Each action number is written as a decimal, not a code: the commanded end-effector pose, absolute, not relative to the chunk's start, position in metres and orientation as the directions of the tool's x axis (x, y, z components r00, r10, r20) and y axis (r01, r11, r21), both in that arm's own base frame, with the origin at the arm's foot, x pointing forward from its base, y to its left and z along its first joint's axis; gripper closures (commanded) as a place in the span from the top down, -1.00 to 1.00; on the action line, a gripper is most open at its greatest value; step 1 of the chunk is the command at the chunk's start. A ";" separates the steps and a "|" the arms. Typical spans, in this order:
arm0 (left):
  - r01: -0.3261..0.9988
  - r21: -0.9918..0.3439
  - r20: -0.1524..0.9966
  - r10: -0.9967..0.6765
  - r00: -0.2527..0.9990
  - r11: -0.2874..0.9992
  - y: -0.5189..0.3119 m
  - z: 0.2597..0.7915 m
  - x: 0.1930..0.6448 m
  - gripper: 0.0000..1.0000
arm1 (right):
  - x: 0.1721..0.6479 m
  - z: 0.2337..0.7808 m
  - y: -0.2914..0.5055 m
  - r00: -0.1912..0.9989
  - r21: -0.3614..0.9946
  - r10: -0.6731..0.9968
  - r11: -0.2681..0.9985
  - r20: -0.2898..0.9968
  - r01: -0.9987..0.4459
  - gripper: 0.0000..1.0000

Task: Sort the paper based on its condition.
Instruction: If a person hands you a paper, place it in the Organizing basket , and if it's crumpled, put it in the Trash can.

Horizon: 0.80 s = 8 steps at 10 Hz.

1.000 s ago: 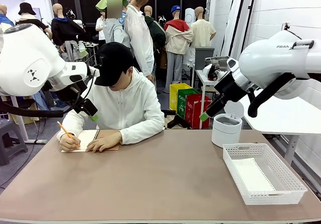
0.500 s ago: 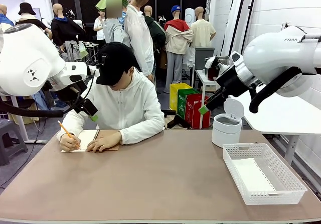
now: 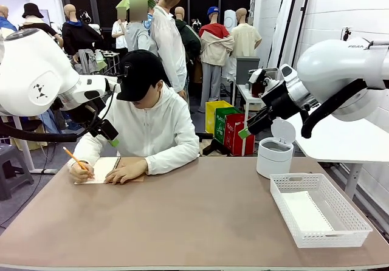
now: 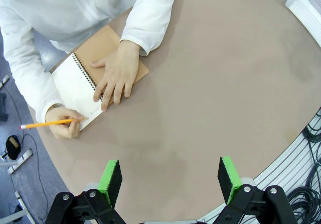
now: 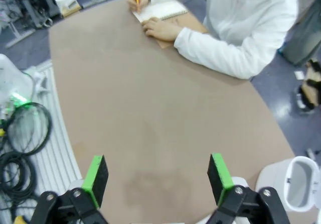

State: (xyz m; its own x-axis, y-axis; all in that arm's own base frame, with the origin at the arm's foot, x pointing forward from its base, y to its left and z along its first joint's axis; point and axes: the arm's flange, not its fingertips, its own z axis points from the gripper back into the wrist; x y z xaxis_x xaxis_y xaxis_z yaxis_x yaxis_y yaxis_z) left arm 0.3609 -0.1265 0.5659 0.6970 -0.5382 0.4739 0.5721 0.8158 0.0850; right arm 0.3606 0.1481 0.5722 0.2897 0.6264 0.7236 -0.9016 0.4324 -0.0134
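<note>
The left gripper's [image 4: 169,178] green pads [image 4: 111,180] stand wide apart with nothing between them, only bare table [image 4: 215,83] beyond. The right gripper [image 5: 157,178] is likewise spread open, its pads [image 5: 219,176] empty.

The left gripper hangs in the air high above the table, on the robot's side of the notebook. Its fingers point down and slightly toward the person. Behind it the wrist bends up into a large white joint, held high at the robot's left of the notebook.

The right gripper is well apart from the notebook, far to the robot's right of it and raised high. It tilts down and back toward the notebook's side. Its forearm climbs away to a bulky elbow farther right.

The person's flat hand [image 4: 116,76] presses on the notebook across its open white page and brown cover. The person's other hand [image 4: 62,121] holds an orange pencil [image 4: 42,125] at the page's outer corner.

The white mesh basket [image 3: 333,238] sits well apart from the notebook, at the robot's right end of the table and nearer the robot. What looks like a smooth white sheet of paper [image 3: 306,213] lies flat in its bottom. Whether it is a sheet or the basket's floor I cannot tell for sure. A small white bin [image 3: 273,157] with a raised lid stands between the basket and the far edge, also far right of the notebook.
</note>
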 end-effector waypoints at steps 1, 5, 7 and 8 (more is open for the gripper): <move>0.574 0.080 0.478 -0.537 0.696 0.815 -0.126 0.567 0.361 1.00 | 0.361 0.575 0.148 0.291 -0.020 0.632 0.437 0.719 -0.899 1.00; 0.574 0.080 0.478 -0.537 0.696 0.815 -0.126 0.567 0.361 1.00 | 0.361 0.575 0.148 0.291 -0.020 0.632 0.437 0.719 -0.899 1.00; 0.574 0.080 0.478 -0.537 0.696 0.815 -0.126 0.567 0.361 1.00 | 0.361 0.575 0.148 0.291 -0.020 0.632 0.437 0.719 -0.899 1.00; 0.574 0.080 0.478 -0.537 0.696 0.815 -0.126 0.567 0.361 1.00 | 0.361 0.575 0.148 0.291 -0.020 0.632 0.437 0.719 -0.899 1.00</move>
